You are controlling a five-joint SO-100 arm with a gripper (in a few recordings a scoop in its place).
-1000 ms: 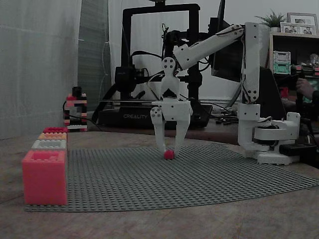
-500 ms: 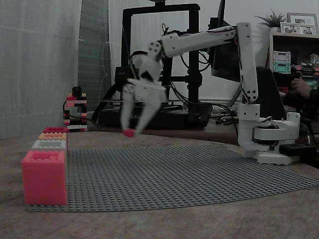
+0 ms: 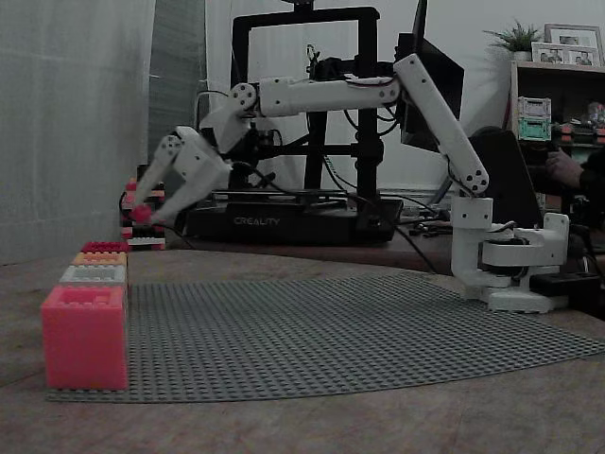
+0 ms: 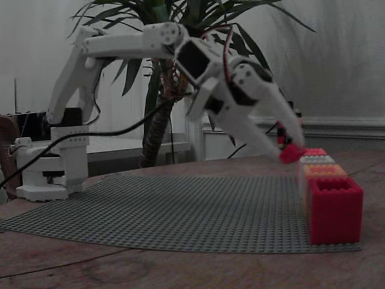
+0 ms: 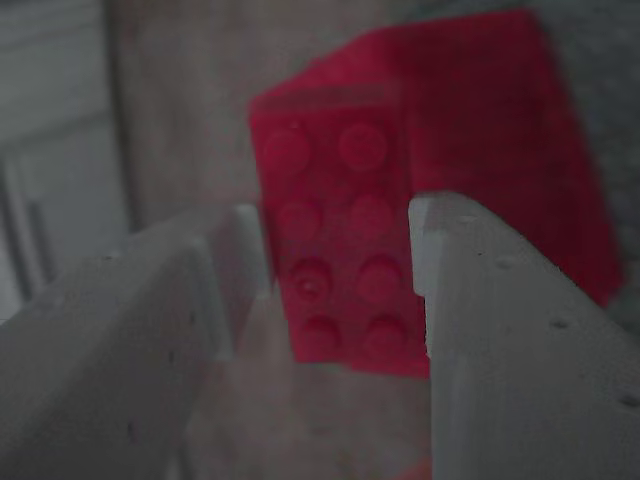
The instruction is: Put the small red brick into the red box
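Note:
My white gripper (image 3: 143,215) is shut on the small red brick (image 3: 140,214) and holds it in the air at the left. In a fixed view the gripper (image 4: 292,150) and the brick (image 4: 293,153) hang just above the far end of a row of boxes. The big pink box (image 3: 83,336) (image 4: 334,208) stands at the near end of that row, on the edge of the grey baseplate (image 3: 359,326). In the wrist view a blurred red studded surface (image 5: 335,250) shows between the fingers (image 5: 470,300), with a larger red block (image 5: 500,130) behind it.
Between the pink box and the gripper stand a white box (image 3: 93,274), an orange box (image 3: 99,257) and the red box (image 3: 104,247). A 3D printer (image 3: 284,222) sits behind the plate, and a small brick tower (image 3: 144,203) to its left. The arm's base (image 3: 515,265) is at the right.
The gripper lifted the red brick off the middle of the baseplate and swung it left and up, out over the far end of the row of boxes.

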